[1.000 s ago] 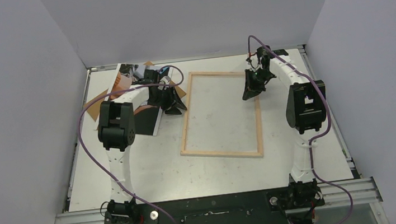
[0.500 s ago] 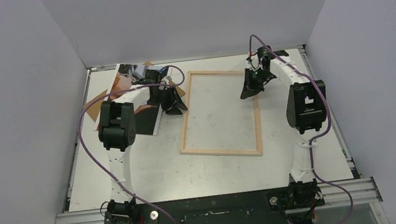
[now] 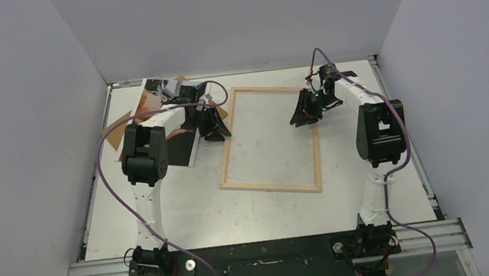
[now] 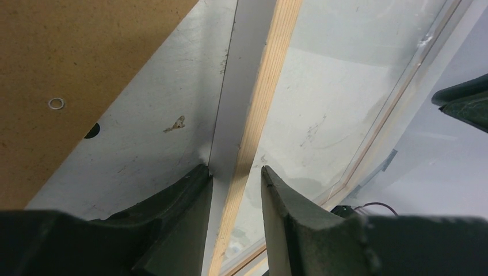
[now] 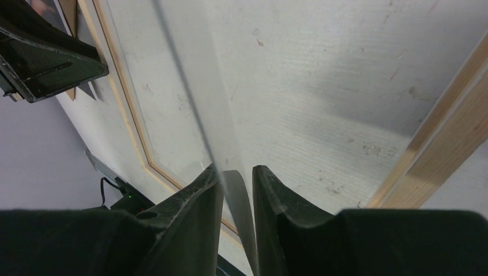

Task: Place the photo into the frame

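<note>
Two grippers, top view: the left gripper (image 3: 216, 129) sits on the frame (image 3: 230, 155) at its long rim, near the middle. The right gripper (image 3: 303, 114) hangs over the pane, just inside the opposite long rim.
Photo, top view: the photo (image 3: 165, 88) lies on the table (image 3: 188, 214) on the outer side of the left gripper. It is partly under that arm and outside the frame. A brown hardboard sheet (image 3: 116, 133) pokes out beyond it.
Left wrist view: the fingers (image 4: 178, 195) straddle the pale wood rim, one against its outer face and one on the pane side. They look clamped on the frame.
Right wrist view: the jaws stand narrowly apart with the edge of a thin clear sheet (image 5: 216, 115) rising between them, likely the pane. I cannot tell whether they pinch it or stand loose around it. The wood rim passes just outside one finger.
Step in hand: by my reading, the frame is being positioned and its pane handled. The photo is not yet in.
Next move: it probably calls for settling the pane flat inside the rim and freeing a gripper. That gripper would then have to catch the photo by an edge without creasing it and square it to the opening.
Writing: no brand, label or lettering can be read in any view.
</note>
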You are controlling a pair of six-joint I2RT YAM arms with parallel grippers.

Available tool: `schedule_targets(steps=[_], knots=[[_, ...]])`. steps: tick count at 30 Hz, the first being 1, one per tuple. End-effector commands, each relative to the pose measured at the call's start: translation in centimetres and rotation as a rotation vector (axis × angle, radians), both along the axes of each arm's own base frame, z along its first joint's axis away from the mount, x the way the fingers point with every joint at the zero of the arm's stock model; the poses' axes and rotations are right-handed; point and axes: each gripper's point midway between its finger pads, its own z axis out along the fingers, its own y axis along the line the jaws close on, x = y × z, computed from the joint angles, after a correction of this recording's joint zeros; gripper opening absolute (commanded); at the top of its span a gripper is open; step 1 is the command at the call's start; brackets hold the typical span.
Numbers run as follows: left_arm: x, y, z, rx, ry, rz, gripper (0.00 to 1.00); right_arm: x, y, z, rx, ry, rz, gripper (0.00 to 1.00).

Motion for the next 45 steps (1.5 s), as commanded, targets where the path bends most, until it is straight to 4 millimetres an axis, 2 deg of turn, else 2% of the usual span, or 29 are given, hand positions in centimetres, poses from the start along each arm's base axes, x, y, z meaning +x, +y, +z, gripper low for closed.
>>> schedule_targets(steps=[1,7,12,15,18,26,30,36,41,45], knots=[[0.0,0.2,-1.3,0.048,-0.002,-0.002,0.35,0.5,1.5,4.5,0.111,-0.13,-0.016,0.28],[0.0,0.2,-1.3,0.049,-0.003,0.003,0.35,-0.3,2.1,4.8,0.165,-0.156,-0.048,0.47],[0.1,0.2,-1.1,0.046,-0.007,0.006,0.35,-1.0,1.8,4.1,0.152,-0.14,-0.063,0.5],[0.2,0.2,-0.9,0.043,-0.014,0.008,0.37,-1.2,1.4,3.8,0.125,-0.134,-0.071,0.56],[0.2,0.1,-0.7,0.036,-0.021,0.007,0.42,-1.0,1.1,3.9,0.1,-0.148,-0.076,0.63],[0.6,0.4,0.0,0.033,-0.047,0.016,0.49,-0.3,-0.6,4.3,-0.016,-0.145,-0.102,0.69],[0.9,0.5,0.5,0.021,-0.056,0.016,0.5,-0.7,-2.1,3.8,-0.118,-0.125,-0.1,0.7],[1.1,0.6,0.9,0.007,-0.057,0.016,0.51,-0.7,-3.0,3.8,-0.176,-0.134,-0.119,0.7],[1.1,0.6,1.2,-0.004,-0.055,0.015,0.51,-0.3,-3.2,3.5,-0.189,-0.131,-0.139,0.6],[1.0,0.7,1.3,-0.004,-0.055,0.014,0.51,-0.1,-4.1,3.5,-0.235,-0.14,-0.168,0.58]])
